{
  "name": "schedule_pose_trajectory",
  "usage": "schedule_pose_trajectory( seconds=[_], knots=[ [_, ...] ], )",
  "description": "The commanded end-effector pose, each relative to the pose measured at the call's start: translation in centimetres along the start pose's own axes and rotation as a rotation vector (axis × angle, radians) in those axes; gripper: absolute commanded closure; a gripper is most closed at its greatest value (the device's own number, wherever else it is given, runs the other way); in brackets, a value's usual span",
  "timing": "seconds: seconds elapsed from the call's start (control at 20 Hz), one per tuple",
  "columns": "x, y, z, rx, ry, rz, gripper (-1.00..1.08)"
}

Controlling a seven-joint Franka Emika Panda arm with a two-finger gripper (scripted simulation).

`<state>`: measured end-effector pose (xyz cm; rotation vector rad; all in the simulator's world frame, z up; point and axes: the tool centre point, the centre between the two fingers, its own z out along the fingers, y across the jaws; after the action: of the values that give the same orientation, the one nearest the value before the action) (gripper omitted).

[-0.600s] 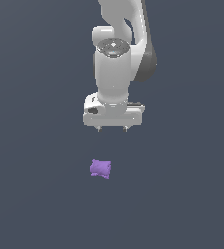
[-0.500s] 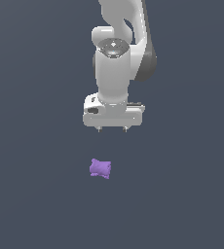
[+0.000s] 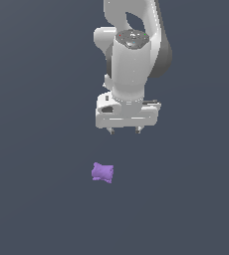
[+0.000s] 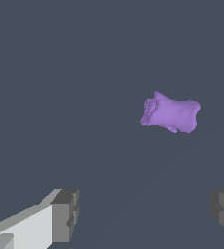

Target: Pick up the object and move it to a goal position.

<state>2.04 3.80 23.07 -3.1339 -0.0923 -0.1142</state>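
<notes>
- Your gripper (image 3: 125, 131) hangs with its fingers spread wide and nothing between them; in the wrist view the two dark fingertips (image 4: 65, 214) stand far apart with bare floor in the gap.
- The purple pillow-shaped object (image 3: 102, 172) lies alone on the dark grey floor (image 3: 37, 199), below the gripper and a little toward the exterior view's left, well apart from the fingers.
- I judge the step in hand to be the approach: you are not yet over the object, since the wrist view shows it (image 4: 171, 114) off the line between the fingertips.
- Centre first, then descend. Slide across until the object sits midway between the fingers in the wrist view, and only then go down.
- The object looks longer one way than the other, with pinched corners. Turn the wrist so the fingers close across the narrower waist, not on a corner, which could slip out.
- Go low enough for the pads to meet the body of the lump, short of the floor.
- No goal marker shows in either view, so I cannot tell where the carry ends.
</notes>
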Motion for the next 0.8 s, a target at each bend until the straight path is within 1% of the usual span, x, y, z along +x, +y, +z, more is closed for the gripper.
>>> schedule_pose_trajectory(
  seconds=[0.0, 0.35, 0.75],
  knots=[
    [0.0, 0.1, 0.0, 0.0, -0.001, 0.002, -0.92],
    [0.2, 0.2, 0.3, -0.002, -0.002, -0.032, -0.92],
    [1.0, 0.8, 1.1, -0.005, -0.01, -0.139, -0.92]
  ],
)
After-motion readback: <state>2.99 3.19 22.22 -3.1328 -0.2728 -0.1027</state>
